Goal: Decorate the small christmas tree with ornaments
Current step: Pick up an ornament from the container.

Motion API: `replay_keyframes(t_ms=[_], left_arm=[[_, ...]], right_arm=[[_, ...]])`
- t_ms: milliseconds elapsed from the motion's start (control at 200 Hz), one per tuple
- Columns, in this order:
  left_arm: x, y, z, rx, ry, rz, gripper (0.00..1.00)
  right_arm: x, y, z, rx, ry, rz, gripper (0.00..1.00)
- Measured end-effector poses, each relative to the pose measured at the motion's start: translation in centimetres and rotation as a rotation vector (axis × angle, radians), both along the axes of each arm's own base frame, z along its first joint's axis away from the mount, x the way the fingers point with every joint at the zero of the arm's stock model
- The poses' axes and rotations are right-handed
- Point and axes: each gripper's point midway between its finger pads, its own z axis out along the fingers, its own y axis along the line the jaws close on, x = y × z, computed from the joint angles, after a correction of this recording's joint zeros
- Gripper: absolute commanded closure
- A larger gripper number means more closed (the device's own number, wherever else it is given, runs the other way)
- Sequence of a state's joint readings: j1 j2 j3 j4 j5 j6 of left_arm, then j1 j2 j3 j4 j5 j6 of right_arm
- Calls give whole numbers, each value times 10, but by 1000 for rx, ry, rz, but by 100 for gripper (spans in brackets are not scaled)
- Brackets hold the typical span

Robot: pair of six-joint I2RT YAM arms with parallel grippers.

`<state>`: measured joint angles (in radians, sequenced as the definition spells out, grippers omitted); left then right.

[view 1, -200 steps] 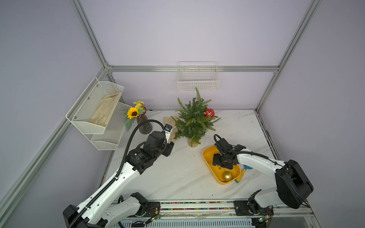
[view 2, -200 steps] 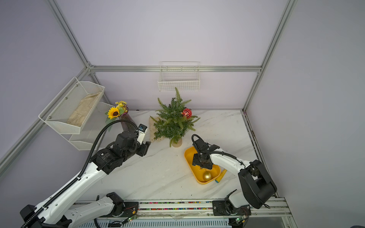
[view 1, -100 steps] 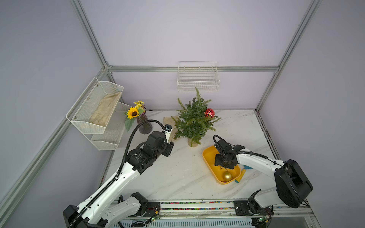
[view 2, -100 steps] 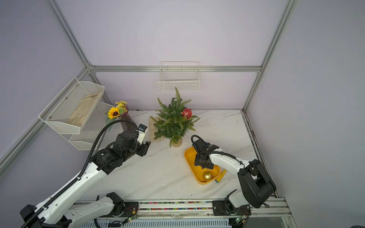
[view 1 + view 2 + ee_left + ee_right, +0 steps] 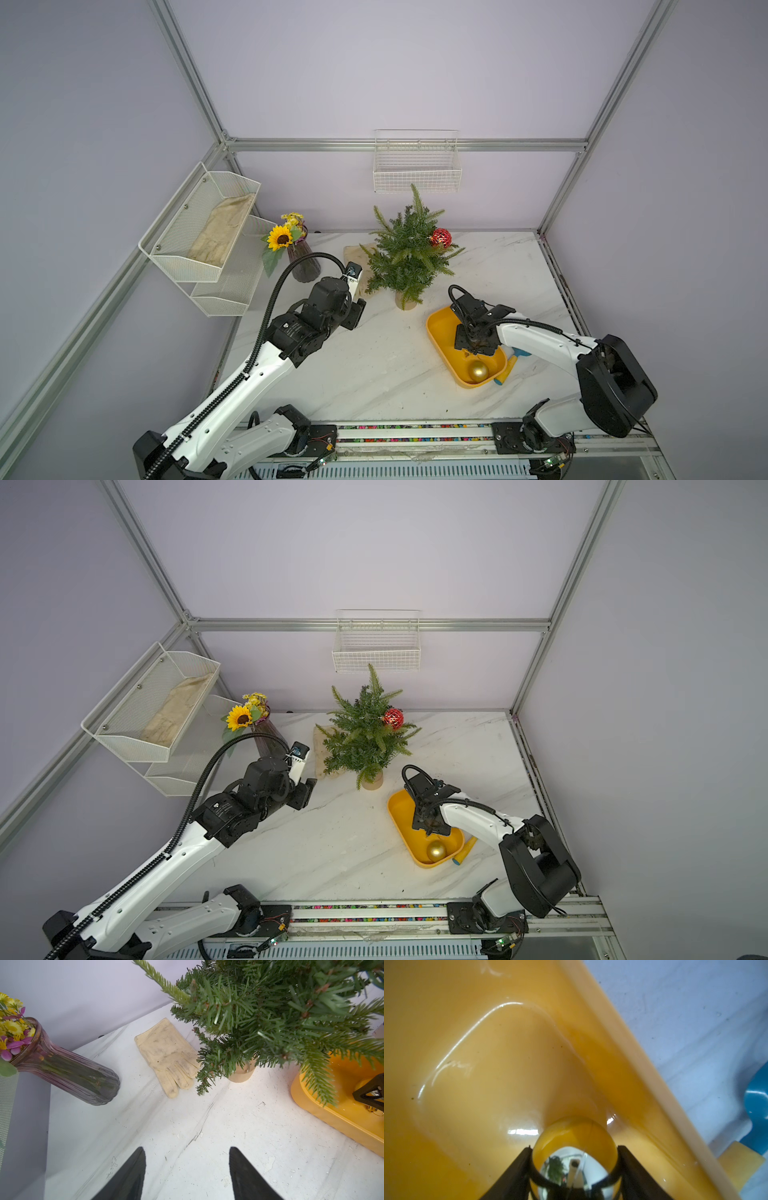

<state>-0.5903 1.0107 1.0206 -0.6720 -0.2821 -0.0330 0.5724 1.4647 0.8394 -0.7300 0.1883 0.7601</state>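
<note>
Because it is smooth and probably thin-shelled (light, too), the shiny mirrored ball [image 5: 574,1163] wants a gentle squeeze across its widest part. It mirrors tray yellow and the room. It sits in the yellow tray [image 5: 442,336], near right; the right gripper [image 5: 574,1147] pinches both its sides, while the left gripper [image 5: 187,1148] gapes empty, left of the small christmas tree [image 5: 409,253].

Soft, even overhead light fills both top views, leaving faint shadows on the white marbled tabletop [image 5: 374,365]. In the right wrist view white glare streaks the glossy yellow plastic tray [image 5: 488,1043], and the shiny mirrored gold-silver ball [image 5: 575,1138] looks soft up close
</note>
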Motion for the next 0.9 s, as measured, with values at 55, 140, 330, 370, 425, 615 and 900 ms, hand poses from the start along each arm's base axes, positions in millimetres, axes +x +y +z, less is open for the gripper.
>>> replay_keyframes(t_ms=[55, 140, 330, 370, 425, 615, 900], left_arm=[[0, 0, 0, 0, 0, 0, 36], [0, 0, 0, 0, 0, 0, 36], [0, -2, 0, -8, 0, -6, 36], [0, -3, 0, -15, 3, -11, 36], [1, -6, 0, -24, 6, -18, 36], [2, -17, -4, -53, 25, -53, 36], [3, -50, 13, -222, 8, -157, 36]], right_arm=[[0, 0, 0, 1, 0, -1, 39], [0, 0, 0, 2, 0, -1, 39], [4, 7, 12, 41, -22, 4, 39], [7, 10, 18, 58, -40, 6, 39], [11, 14, 29, 84, -69, 12, 39], [23, 25, 75, 174, -191, 31, 40], [27, 39, 135, 295, -331, 108, 41]])
